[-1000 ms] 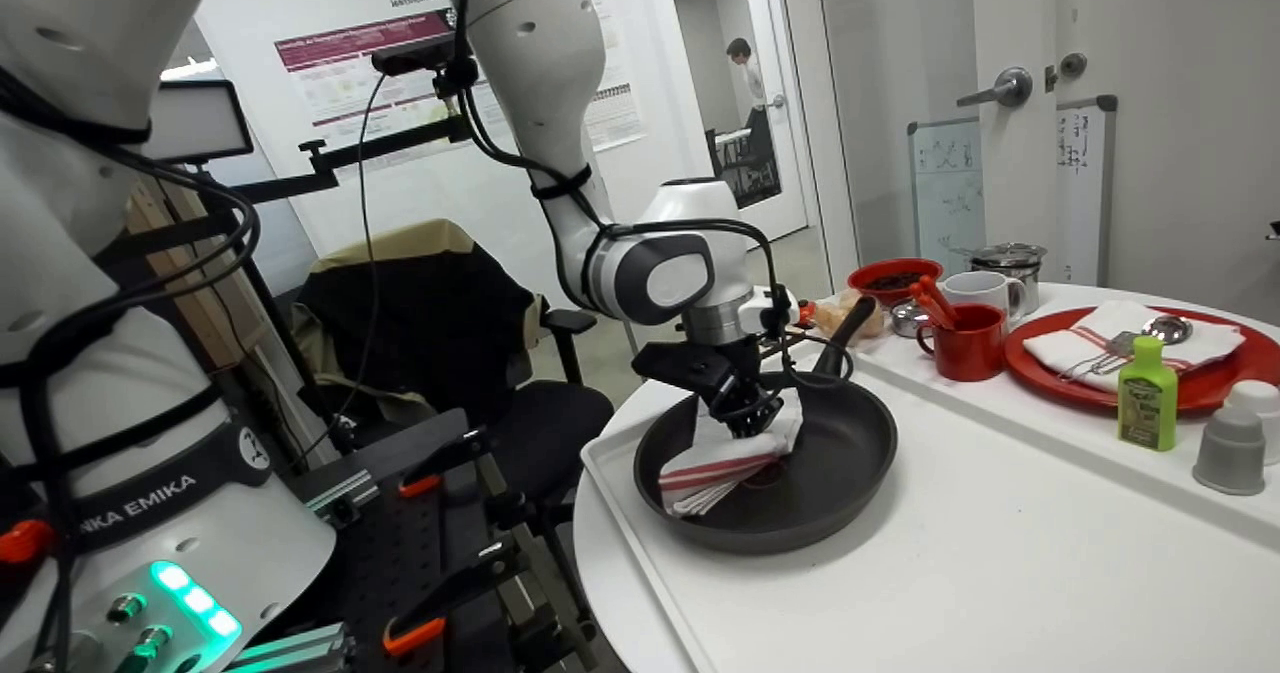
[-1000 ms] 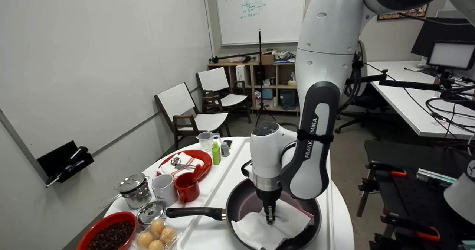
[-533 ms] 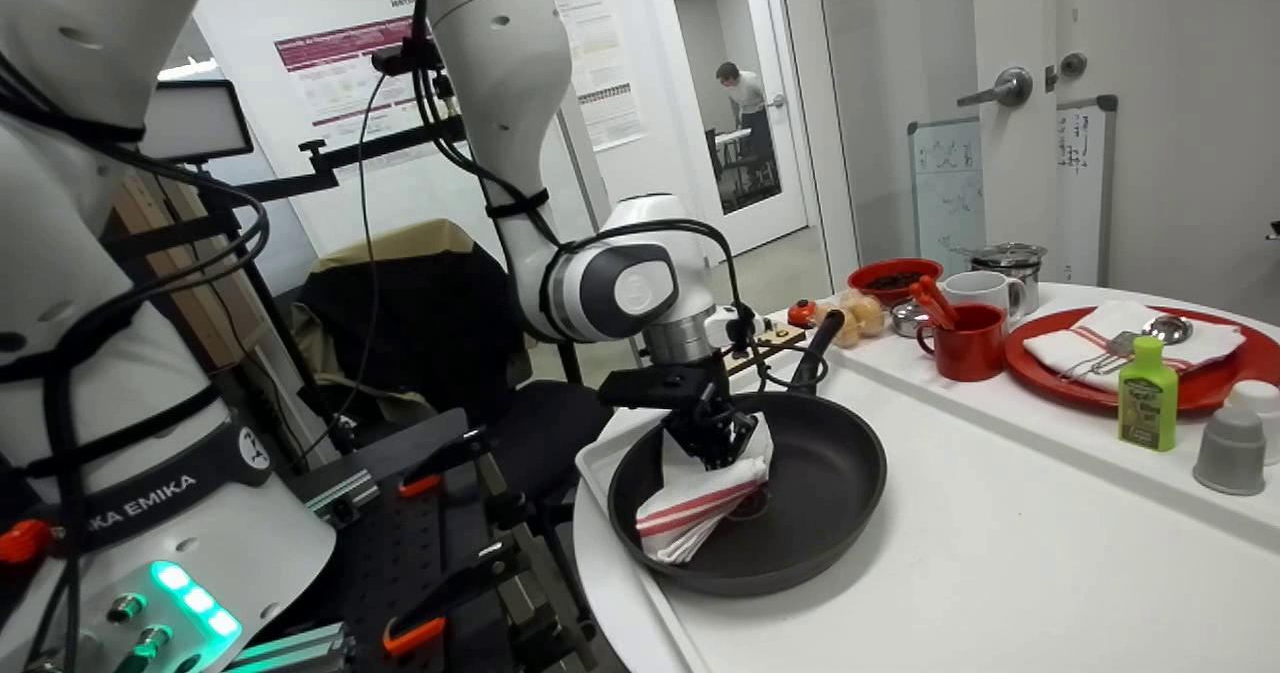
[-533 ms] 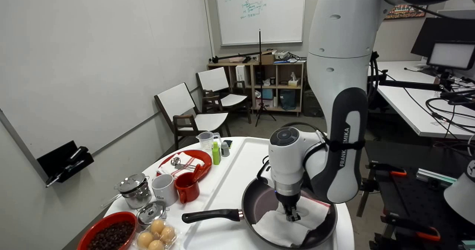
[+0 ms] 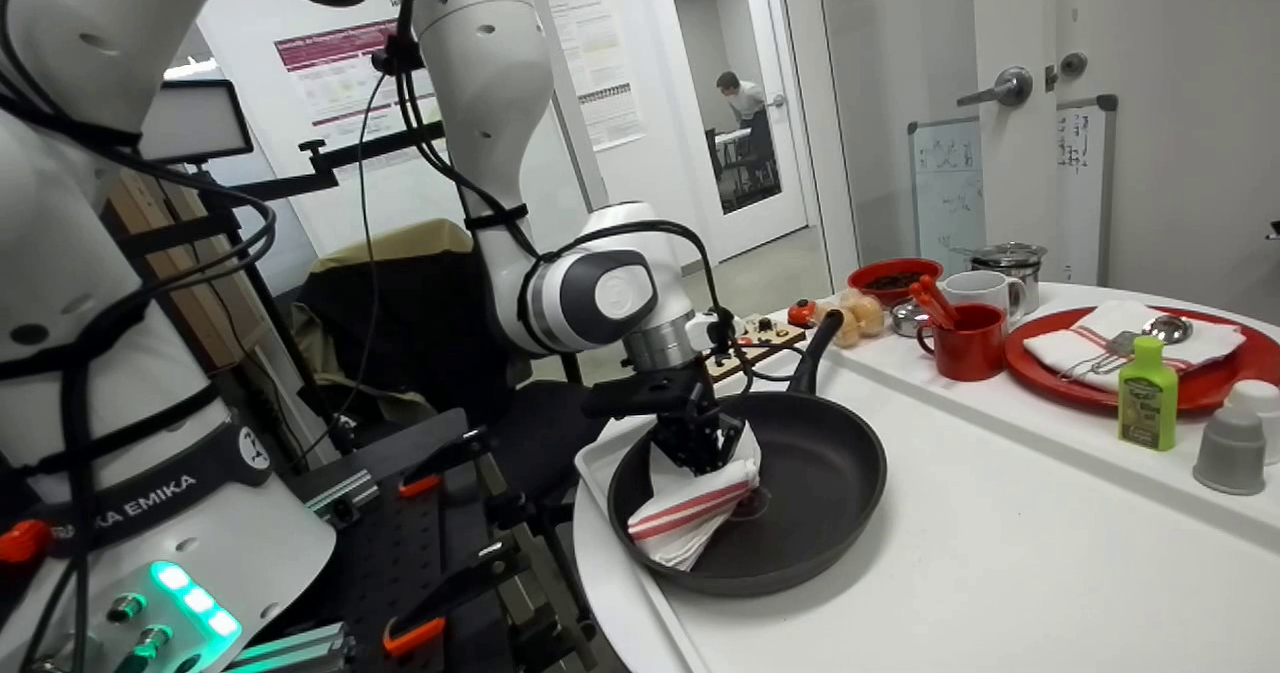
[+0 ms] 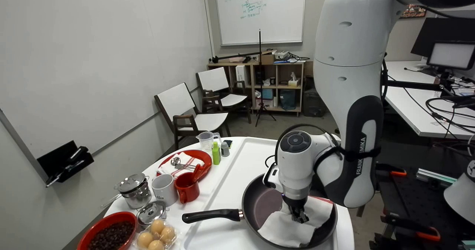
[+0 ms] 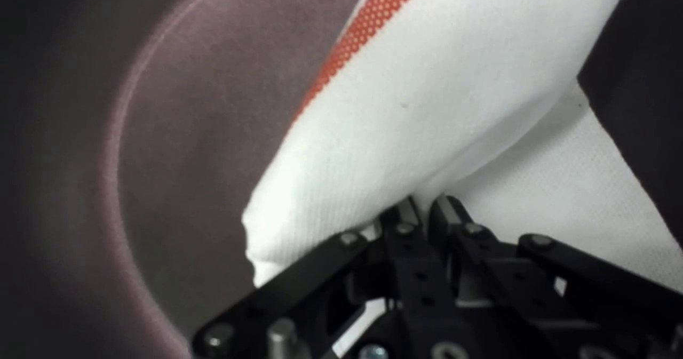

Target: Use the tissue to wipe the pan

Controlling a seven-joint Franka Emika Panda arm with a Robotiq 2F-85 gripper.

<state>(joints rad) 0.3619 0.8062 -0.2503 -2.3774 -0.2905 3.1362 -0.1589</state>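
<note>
- Pinching, with the pincer (image 7: 426, 204) pressed nearly together at the lower middle of the wrist view, a fold of the tissue (image 7: 405, 119), here a white cloth with red stripes;
- Holding that tissue inside the pan (image 7: 197, 156), across the middle and right of the wrist frame; leaving bare pan base at the left; covering, in an exterior view, roughly the left part of the pan (image 5: 815, 493), with the striped edge folded toward the lower left;
- Judged from this, at the wiping step, with the pick-up already done; impossible to tell how firmly pressed down, or how much already wiped;
- Calls next, most likely, for a sweep toward the bare side, low and with light, even pressure; could drag the whole pan along, given the ungripped handle (image 5: 815, 353) and the seemingly loose rest on the tray (image 5: 960, 553), in turn laid on the desk (image 5: 610, 565);
- Arched in from the upper right of an exterior view with the arm (image 6: 349, 83), steep in the lower stretch; bent at the wrist (image 6: 295, 168); aimed almost straight down, right of centre toward the bottom edge;
- Farther off, toward the left of an exterior view: a red mug (image 6: 187, 190), then a red plate (image 6: 205, 161) under another striped cloth (image 6: 191, 159); best left alone.
</note>
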